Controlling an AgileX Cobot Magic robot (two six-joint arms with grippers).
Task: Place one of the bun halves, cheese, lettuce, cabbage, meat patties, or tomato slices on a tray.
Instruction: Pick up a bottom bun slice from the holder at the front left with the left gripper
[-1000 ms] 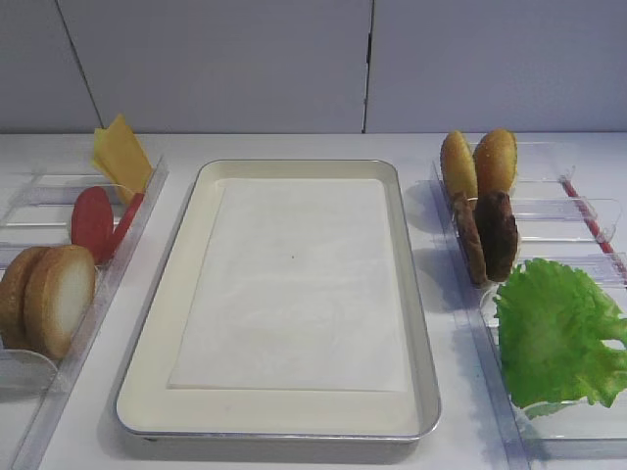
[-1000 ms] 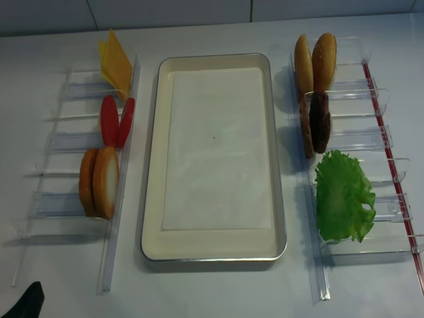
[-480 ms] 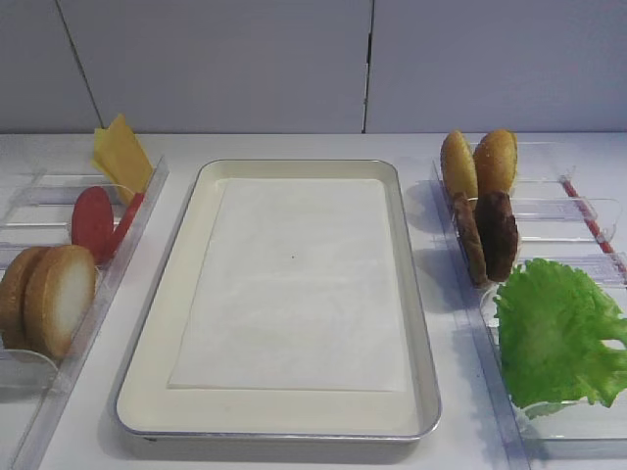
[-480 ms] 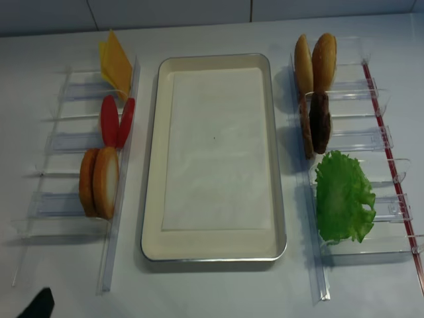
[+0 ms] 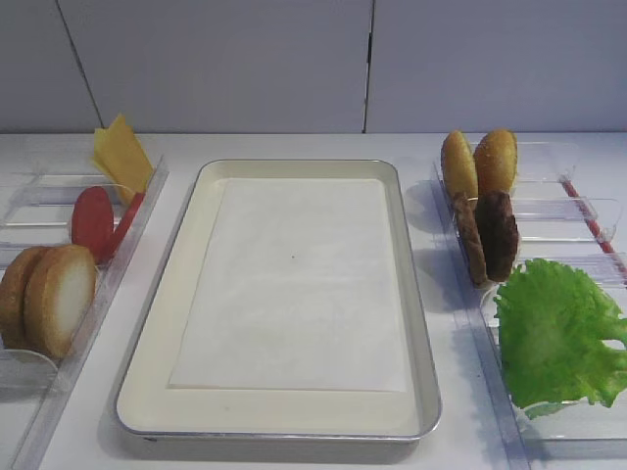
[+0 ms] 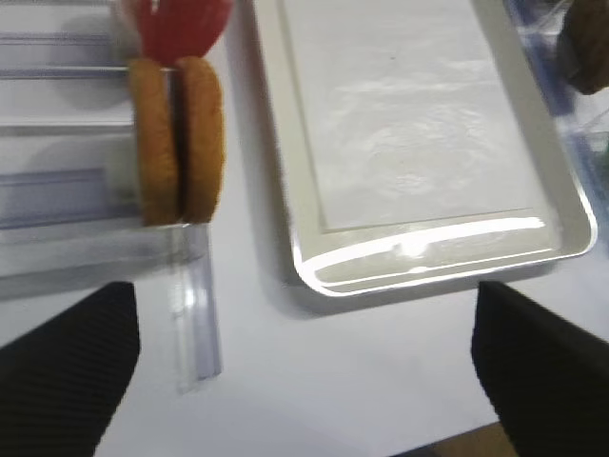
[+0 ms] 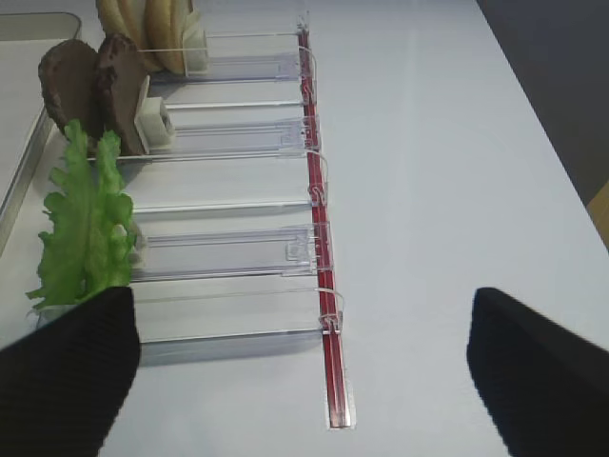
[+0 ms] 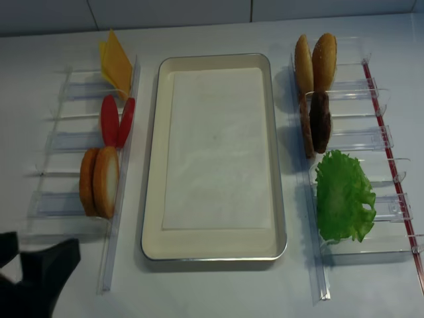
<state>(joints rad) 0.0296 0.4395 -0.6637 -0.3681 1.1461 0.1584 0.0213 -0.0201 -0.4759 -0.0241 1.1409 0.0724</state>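
Note:
The silver tray (image 5: 424, 372) (image 8: 150, 199) lies mid-table with only its white paper liner inside. In the left racks stand two bun halves (image 5: 59, 299) (image 8: 106, 182) (image 6: 200, 133), red tomato slices (image 5: 93, 220) (image 8: 109, 120) and yellow cheese (image 5: 122, 152). On the right are meat patties (image 5: 498, 235) (image 7: 95, 86) and lettuce (image 5: 554, 328) (image 7: 90, 224). Cabbage is out of view. My left gripper (image 8: 36, 255) (image 6: 304, 362) hangs open and empty at the near left, short of the bun halves. My right gripper (image 7: 304, 362) is open and empty, near the lettuce rack's front end.
Clear plastic racks (image 8: 66, 205) (image 7: 238, 252) line both sides of the tray. Two golden-yellow buns (image 5: 480, 162) stand at the back of the right rack. A red strip (image 7: 319, 238) runs along that rack's outer side. A wall closes off the far edge.
My left gripper has come further into the overhead view at the bottom left, moving toward the bun rack. The food, the tray and the right side look unchanged.

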